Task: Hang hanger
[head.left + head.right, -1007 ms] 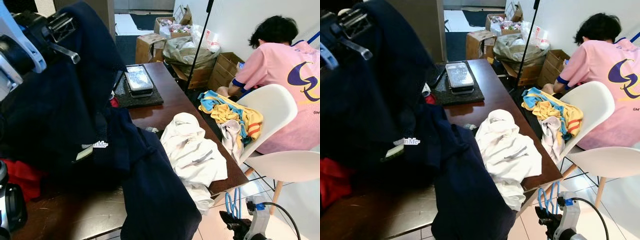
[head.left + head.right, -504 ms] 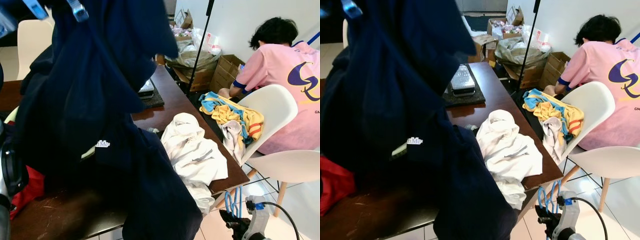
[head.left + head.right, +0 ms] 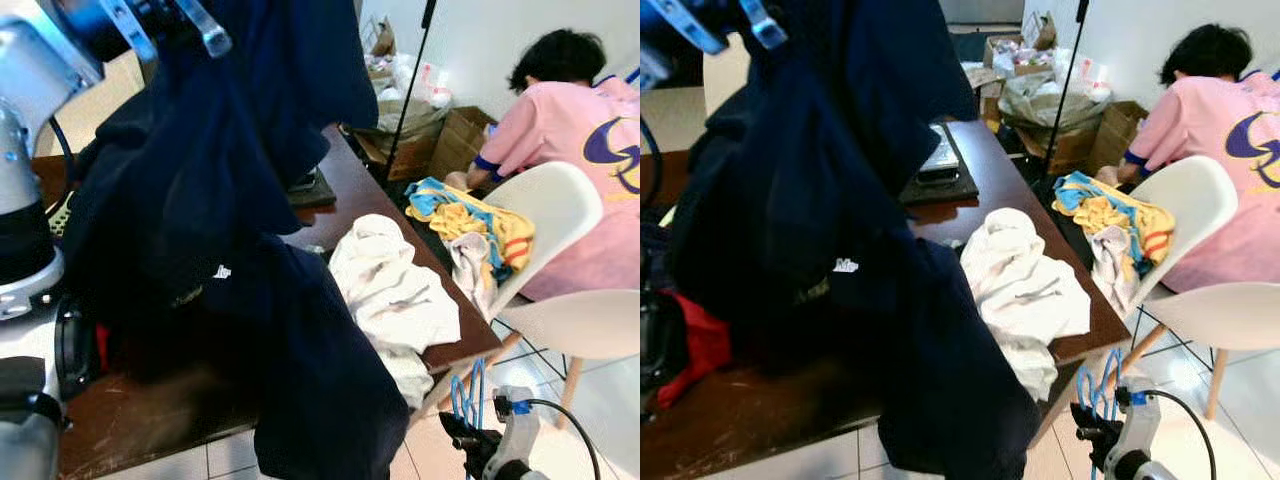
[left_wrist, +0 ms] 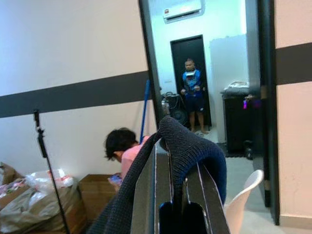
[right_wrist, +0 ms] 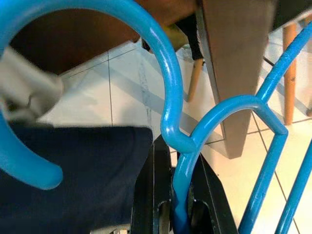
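A large dark navy garment [image 3: 200, 200] hangs from my left gripper [image 3: 165, 20], raised high at the top left over the table. In the left wrist view the fingers [image 4: 146, 195] are shut on a fold of the navy fabric [image 4: 190, 146]. The garment's lower part drapes over the table's front edge. Low at the bottom right, beside the table's corner, my right gripper [image 3: 470, 440] is shut on a blue plastic hanger [image 3: 462, 385]. Its hook [image 5: 170, 97] curves up from between the fingers in the right wrist view.
A white garment [image 3: 390, 295] and a red cloth [image 3: 700, 345] lie on the brown table [image 3: 350, 205]. A white chair [image 3: 560, 215] holds yellow and blue clothes [image 3: 470, 215]. A person in a pink shirt [image 3: 570, 150] sits beyond it. Cardboard boxes [image 3: 455, 140] and a black stand pole [image 3: 405, 90] are behind.
My left arm has lifted the navy garment higher and toward the middle, so it now covers the far tabletop. The right gripper with the hanger has stayed put.
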### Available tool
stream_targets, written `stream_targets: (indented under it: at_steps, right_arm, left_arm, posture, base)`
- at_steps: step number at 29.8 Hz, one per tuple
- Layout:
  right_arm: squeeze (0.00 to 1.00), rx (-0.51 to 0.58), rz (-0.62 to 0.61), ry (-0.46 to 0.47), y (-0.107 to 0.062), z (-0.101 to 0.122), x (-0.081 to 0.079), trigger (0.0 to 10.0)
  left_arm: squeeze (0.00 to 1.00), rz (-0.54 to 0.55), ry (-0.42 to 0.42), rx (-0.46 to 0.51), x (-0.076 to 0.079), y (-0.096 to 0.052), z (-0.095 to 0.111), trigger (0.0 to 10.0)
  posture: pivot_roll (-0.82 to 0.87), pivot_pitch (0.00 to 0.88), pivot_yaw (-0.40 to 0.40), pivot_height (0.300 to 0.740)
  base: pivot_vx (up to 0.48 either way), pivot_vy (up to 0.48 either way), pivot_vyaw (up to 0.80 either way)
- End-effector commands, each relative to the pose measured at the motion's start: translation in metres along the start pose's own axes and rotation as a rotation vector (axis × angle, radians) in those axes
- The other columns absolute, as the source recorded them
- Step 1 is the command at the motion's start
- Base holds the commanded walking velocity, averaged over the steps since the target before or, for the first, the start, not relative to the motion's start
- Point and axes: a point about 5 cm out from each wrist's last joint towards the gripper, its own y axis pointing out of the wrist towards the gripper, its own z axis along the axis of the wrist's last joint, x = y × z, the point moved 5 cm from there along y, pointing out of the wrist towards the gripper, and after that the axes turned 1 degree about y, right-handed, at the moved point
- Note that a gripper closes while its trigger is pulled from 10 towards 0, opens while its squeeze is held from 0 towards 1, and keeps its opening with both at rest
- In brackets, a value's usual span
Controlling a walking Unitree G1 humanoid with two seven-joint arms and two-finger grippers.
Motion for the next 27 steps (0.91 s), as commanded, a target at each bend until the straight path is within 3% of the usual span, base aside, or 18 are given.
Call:
stream_targets:
  at_steps: [1, 9, 17, 23, 27]
  right_arm:
    - [0.0, 0.014, -0.018, 0.006, -0.003, -0.001, 0.003, 10.0]
    - [0.0, -0.002, -0.017, 0.001, -0.003, -0.003, 0.002, 10.0]
    - [0.0, 0.004, -0.04, 0.022, -0.003, -0.003, 0.004, 10.0]
    - [0.0, 0.008, -0.052, 0.023, -0.004, -0.002, 0.005, 10.0]
    - [0.0, 0.021, -0.074, 0.032, -0.004, -0.001, 0.008, 10.0]
  left_arm:
    - [0.0, -0.025, 0.003, 0.005, 0.008, 0.003, -0.002, 10.0]
    - [0.0, 0.042, -0.006, -0.006, 0.001, -0.001, -0.016, 10.0]
    - [0.0, 0.21, 0.167, -0.114, -0.013, -0.009, -0.06, 10.0]
    - [0.0, 0.216, 0.185, -0.131, -0.008, -0.01, -0.071, 10.0]
    - [0.0, 0.27, 0.178, -0.18, -0.002, -0.011, -0.104, 10.0]
  posture:
    - [0.11, 0.084, -0.022, 0.74]
    - [0.1, 0.087, -0.018, 0.74]
    - [0.09, 0.086, -0.01, 0.74]
    - [0.09, 0.086, -0.01, 0.74]
    - [0.08, 0.077, 0.001, 0.74]
  base:
    - [-0.296, 0.0, 0.0]
    - [-0.292, 0.0, -0.54]
    - [0.0, 0.0, -0.8]
    - [0.0, 0.0, -0.8]
    - [0.0, 0.0, -0.8]
